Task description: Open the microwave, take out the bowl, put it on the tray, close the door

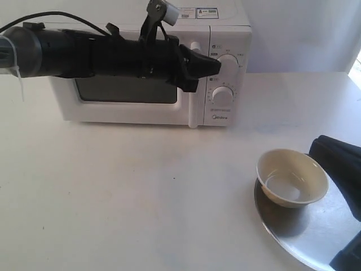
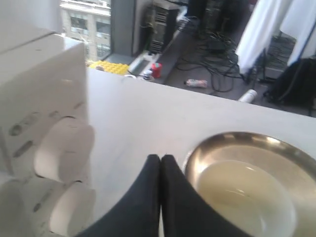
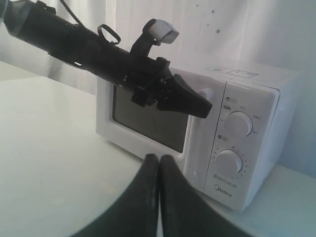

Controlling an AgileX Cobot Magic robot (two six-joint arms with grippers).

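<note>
The white microwave (image 1: 225, 110) stands at the back of the table with its door (image 1: 127, 96) shut flush. My left gripper (image 1: 217, 65) hangs in front of the door at the white bar handle (image 1: 194, 116), its tips by the upper dial (image 1: 228, 61); its jaws are shut with nothing between them. The cream bowl (image 1: 292, 176) sits on the silver tray (image 1: 293, 231) at the front right; both also show in the left wrist view, the bowl (image 2: 247, 192) inside the tray (image 2: 222, 143). My right gripper (image 3: 159, 157) is shut and empty, off to the right beside the tray.
The microwave's two dials (image 3: 238, 123) and its logo face the right wrist camera. The right arm (image 1: 341, 164) overlaps the tray's far right edge. The white tabletop (image 1: 141, 186) stretches between the microwave and the tray.
</note>
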